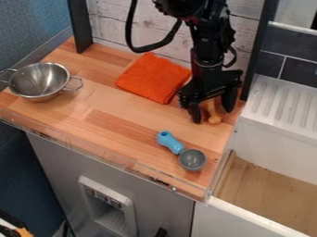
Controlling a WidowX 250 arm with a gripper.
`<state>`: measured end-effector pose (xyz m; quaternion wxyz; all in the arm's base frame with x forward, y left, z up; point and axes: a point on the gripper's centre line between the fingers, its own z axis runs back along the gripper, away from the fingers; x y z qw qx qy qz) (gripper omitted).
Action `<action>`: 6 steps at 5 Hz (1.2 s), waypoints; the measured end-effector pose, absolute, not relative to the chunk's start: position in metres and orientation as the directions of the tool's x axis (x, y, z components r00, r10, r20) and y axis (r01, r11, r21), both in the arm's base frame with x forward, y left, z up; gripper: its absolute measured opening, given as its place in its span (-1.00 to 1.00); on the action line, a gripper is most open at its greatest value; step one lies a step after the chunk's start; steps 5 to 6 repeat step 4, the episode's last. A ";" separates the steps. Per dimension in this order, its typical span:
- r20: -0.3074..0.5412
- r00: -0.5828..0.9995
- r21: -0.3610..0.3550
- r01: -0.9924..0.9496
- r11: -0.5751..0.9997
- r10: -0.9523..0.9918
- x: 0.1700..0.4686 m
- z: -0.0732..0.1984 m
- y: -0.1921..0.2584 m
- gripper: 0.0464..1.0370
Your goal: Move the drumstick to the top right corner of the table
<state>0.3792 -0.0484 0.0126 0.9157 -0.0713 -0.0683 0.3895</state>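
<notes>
The black gripper (212,115) hangs low at the right side of the wooden table, in front of the back wall. Its two fingers stand wide apart, so it is open. Between them, the orange-brown drumstick (213,118) shows with its knobbed end toward the camera. There is a visible gap between the drumstick and each fingertip. The upper part of the drumstick is hidden behind the gripper.
An orange cloth (153,77) lies just left of the gripper. Nearer the front are a blue-handled scoop (191,159) and, far left, a metal colander (40,81). The sink (272,190) and ribbed drainboard (285,104) border the table's right edge.
</notes>
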 end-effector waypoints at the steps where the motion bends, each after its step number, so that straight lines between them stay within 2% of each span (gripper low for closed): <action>1: 0.068 0.685 -0.215 -0.699 0.681 0.725 0.380 0.026 -0.049 0.93; 2: 0.113 0.686 -0.289 -0.669 0.684 0.719 0.379 0.064 -0.050 0.93; 3: 0.155 0.666 -0.311 -0.668 0.676 0.730 0.372 0.088 -0.037 0.93; 6: 0.157 0.656 -0.319 -0.674 0.666 0.739 0.373 0.091 -0.034 0.93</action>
